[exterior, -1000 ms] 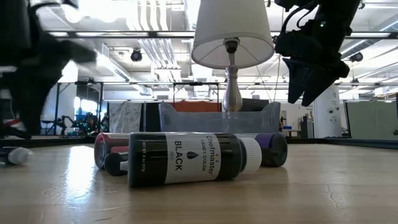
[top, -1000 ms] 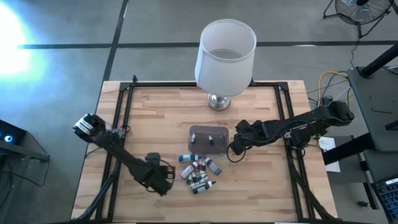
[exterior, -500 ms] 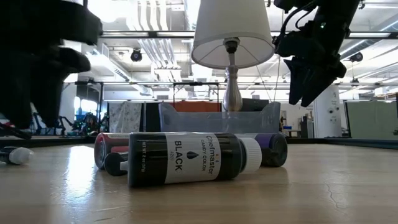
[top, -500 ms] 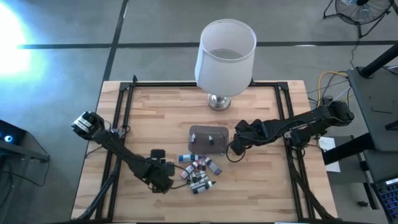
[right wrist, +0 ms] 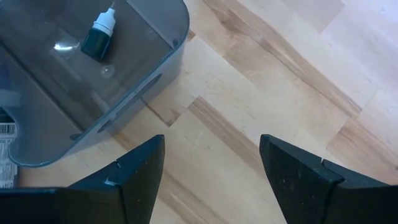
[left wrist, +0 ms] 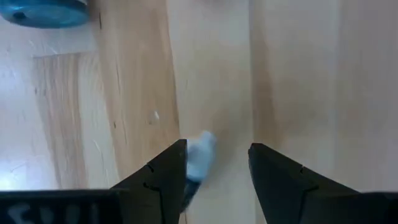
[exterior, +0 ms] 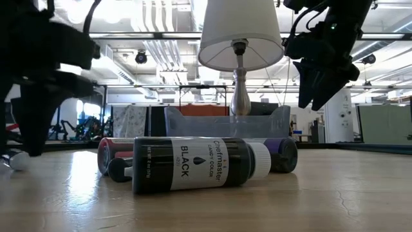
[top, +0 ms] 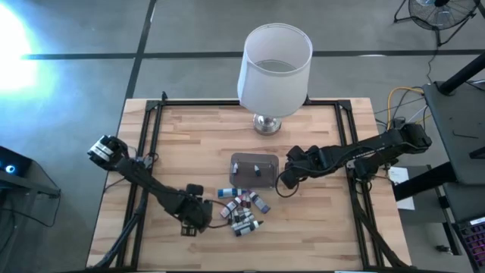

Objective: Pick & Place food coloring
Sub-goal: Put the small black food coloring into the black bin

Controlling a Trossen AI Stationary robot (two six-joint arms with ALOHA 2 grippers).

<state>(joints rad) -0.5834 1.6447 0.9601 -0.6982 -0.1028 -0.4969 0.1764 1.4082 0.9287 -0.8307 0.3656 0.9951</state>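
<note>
The left end effector (left wrist: 214, 168) is open and pointing down at the table (top: 189, 144), holding nothing. Its two fingers straddle a small dark bottle (left wrist: 198, 158) that lies on its side on the wood, hugging one finger rather than sitting centred in the gap. In the high view the left end effector (top: 195, 214) sits at the left edge of the heap of food coloring bottles (top: 244, 210).

The main risk, as I judge it, is an off-centre close. The nearer finger could nudge the round bottle so that it rolls or squirts out along the table instead of being pinched. Descending further with that offset could also land a fingertip on the bottle and pin or skid it. Whether the bottle has a blue cap like the one (left wrist: 45, 11) seen farther off in the wrist view, I cannot tell.

The heap is tight, with a black-labelled bottle (exterior: 193, 164) lying across its front in the low view, so a sweep sideways could scatter neighbours.

The right end effector (right wrist: 211, 168) waits part open and empty just beside the grey tub (right wrist: 93, 81), which already contains two small bottles (right wrist: 99, 36). It could crowd the drop-off.
</note>
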